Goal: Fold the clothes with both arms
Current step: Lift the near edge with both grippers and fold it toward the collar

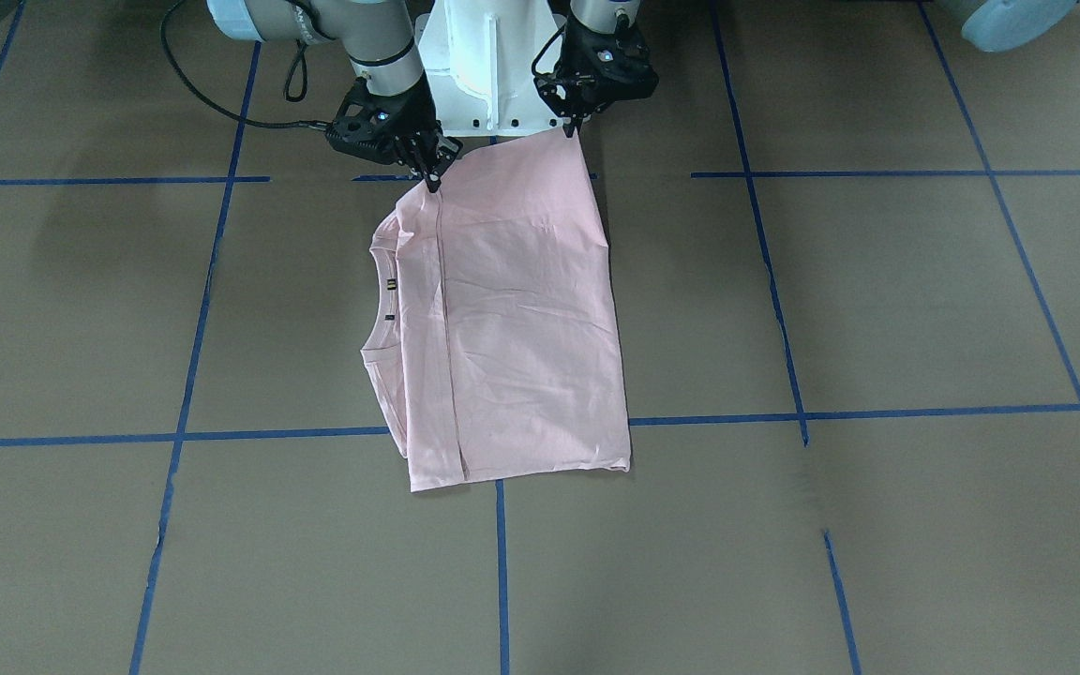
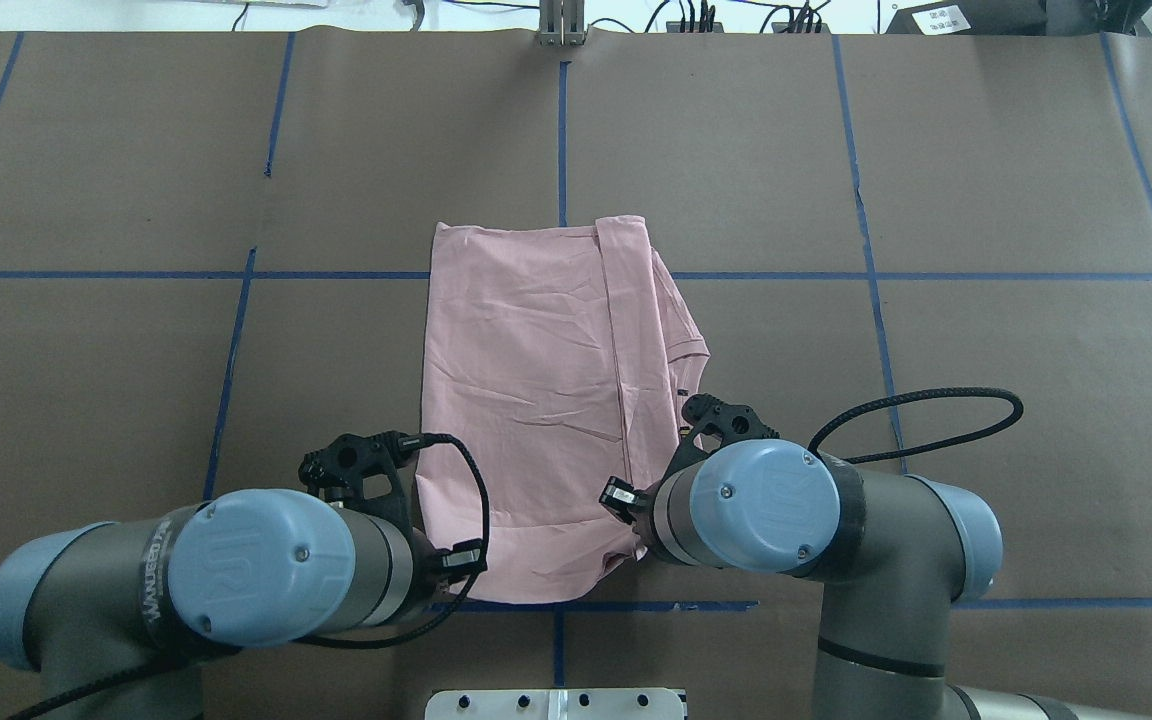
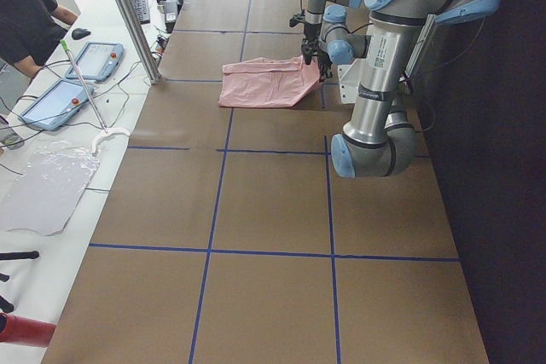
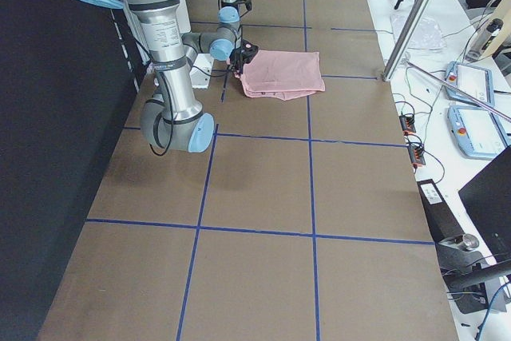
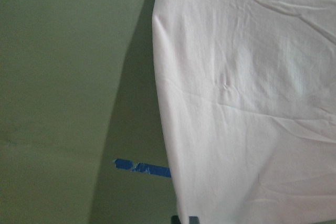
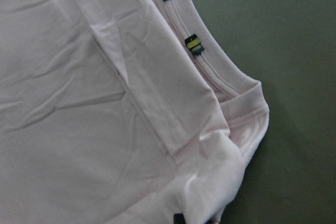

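The clothes are one pale pink T-shirt, folded lengthwise, plain side up, on the brown table. Its ribbed collar points to the robot's right. The edge nearest the robot is lifted off the table at two corners. My left gripper is shut on one corner and my right gripper on the other, beside the collar. In the overhead view the left arm and right arm hide their own fingertips over the shirt. The right wrist view shows the collar and a folded sleeve seam.
The white pedestal base stands just behind both grippers. Blue tape lines grid the brown table. Along the far side are a metal post, two tablets, cables and a person.
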You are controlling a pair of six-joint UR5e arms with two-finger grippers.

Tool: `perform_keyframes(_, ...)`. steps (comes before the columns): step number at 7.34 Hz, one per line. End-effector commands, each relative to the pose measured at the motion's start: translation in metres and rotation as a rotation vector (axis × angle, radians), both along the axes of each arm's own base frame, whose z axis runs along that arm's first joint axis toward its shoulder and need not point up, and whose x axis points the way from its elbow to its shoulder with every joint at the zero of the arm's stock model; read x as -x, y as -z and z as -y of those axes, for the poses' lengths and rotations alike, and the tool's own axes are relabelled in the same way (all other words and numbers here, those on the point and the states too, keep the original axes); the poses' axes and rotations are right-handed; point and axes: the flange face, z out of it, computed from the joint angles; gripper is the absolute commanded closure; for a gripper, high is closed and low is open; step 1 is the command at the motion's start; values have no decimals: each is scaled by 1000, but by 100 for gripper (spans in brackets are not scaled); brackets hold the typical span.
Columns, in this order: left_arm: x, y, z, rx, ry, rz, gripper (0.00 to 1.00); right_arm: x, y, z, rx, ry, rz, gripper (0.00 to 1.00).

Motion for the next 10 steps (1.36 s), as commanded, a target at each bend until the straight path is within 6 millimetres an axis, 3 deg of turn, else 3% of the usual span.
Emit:
perform_keyframes(1, 5, -10, 46, -24, 67, -7, 100, -14, 0, 32, -9, -50, -5, 100)
perform_keyframes(3, -8, -13, 51, -28, 73, -38, 100, -18, -2, 49, -8, -79, -11, 100)
perform_keyframes(4, -9, -14, 57, -29, 84, -49, 100, -10, -12, 60, -14, -91, -2, 100)
perform_keyframes(5, 0, -15, 73, -30, 116, -48, 100, -7, -22, 83, -21, -126, 18, 100)
perform_keyframes(6, 7, -14, 101, -34, 163, -49, 100, -14, -15, 119, -18, -180, 29, 100)
perform_keyframes(7, 1, -16, 144, -42, 220, -59, 100, -15, -4, 156, -32, -217, 22, 100)
perform_keyframes(9, -9, -44, 237, -52, 331, -64, 100, 15, 6, 266, -29, -294, -7, 100)
perform_keyframes(10, -10, -59, 281, -57, 377, -61, 75, 31, -8, 319, -40, -328, -6, 86)
